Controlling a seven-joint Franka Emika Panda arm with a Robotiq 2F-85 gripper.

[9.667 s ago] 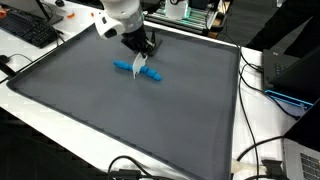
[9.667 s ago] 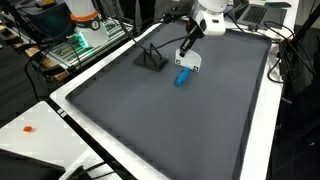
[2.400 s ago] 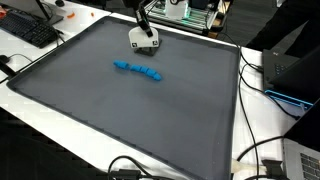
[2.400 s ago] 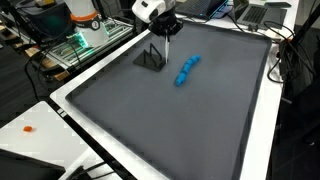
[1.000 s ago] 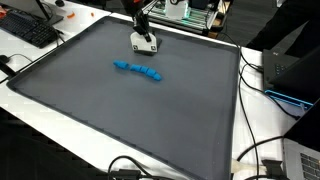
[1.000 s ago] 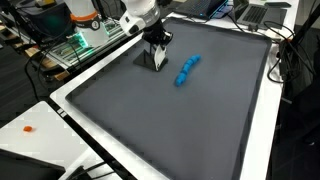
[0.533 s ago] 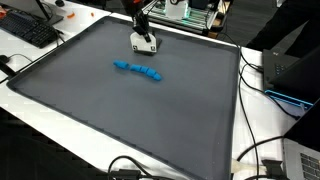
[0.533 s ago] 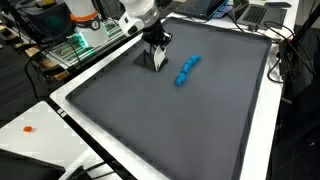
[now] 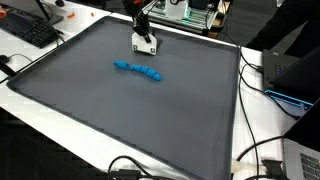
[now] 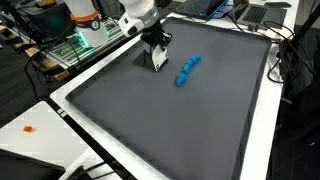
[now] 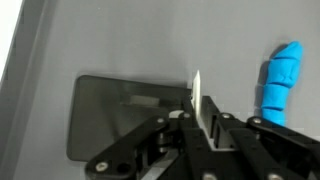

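You held the thin white plate (image 11: 197,98) upright, seen edge-on from the wrist, just above the dark rectangular stand (image 11: 120,115). In an exterior view its white face (image 10: 158,61) overlapped that stand.

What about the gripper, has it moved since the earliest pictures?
Yes. The gripper, gripping a white card, went from the blue toy to the black stand.

The fingers (image 10: 153,46) sit at a white card (image 10: 159,61) by a black stand (image 10: 145,57); blue toy (image 10: 187,70) nearby.
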